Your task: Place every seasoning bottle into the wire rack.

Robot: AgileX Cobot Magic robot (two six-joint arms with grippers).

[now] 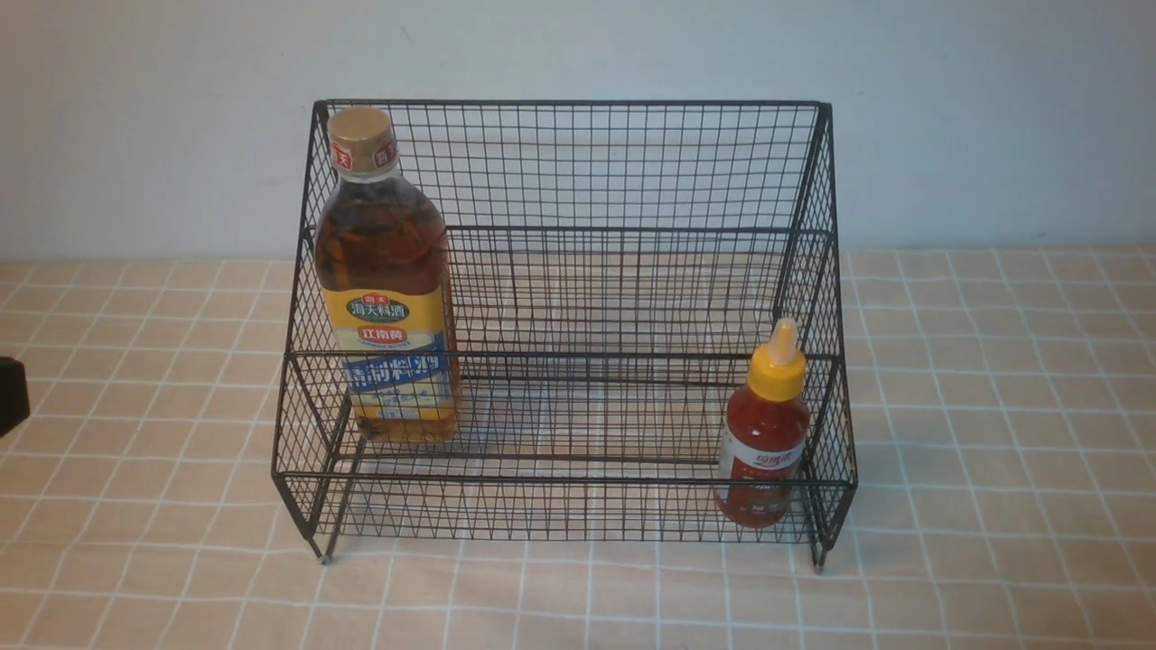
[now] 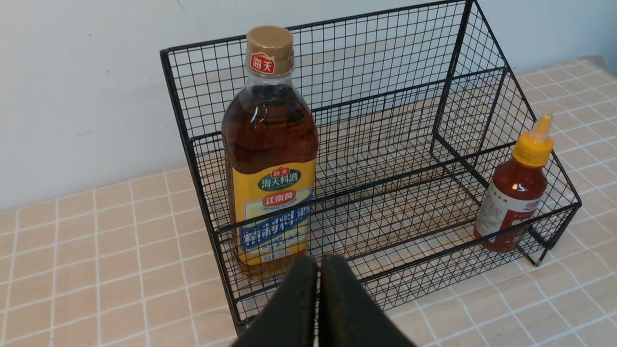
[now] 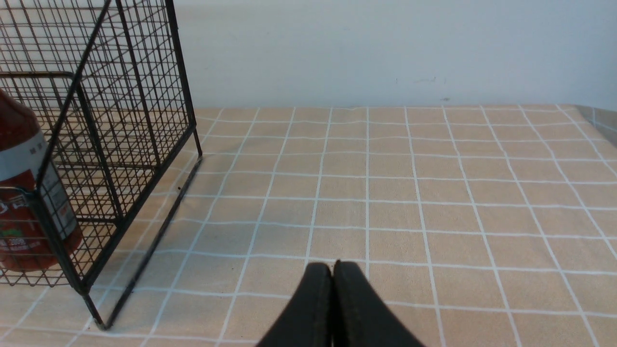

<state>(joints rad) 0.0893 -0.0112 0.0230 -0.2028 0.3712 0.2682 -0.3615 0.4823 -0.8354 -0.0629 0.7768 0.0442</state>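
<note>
Bottles: I see the tall clear amber-liquid bottle (image 1: 388,280) at the left end and the small red sauce bottle (image 1: 764,431) at the right end, both upright in the black wire-mesh rack (image 1: 623,162).
Table: beige checked cloth (image 1: 993,451), pale wall (image 1: 135,117) behind.
Jaws: left gripper (image 2: 318,270) and right gripper (image 3: 332,274) clenched, empty.

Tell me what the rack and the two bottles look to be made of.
Wire rack: thin metal wire in a grid, matte black coating.
Large bottle: clear, glossy, probably plastic, since the amber liquid shows through; shiny gold cap.
Small red bottle: likely soft plastic, with a yellow plastic nozzle cap.
</note>
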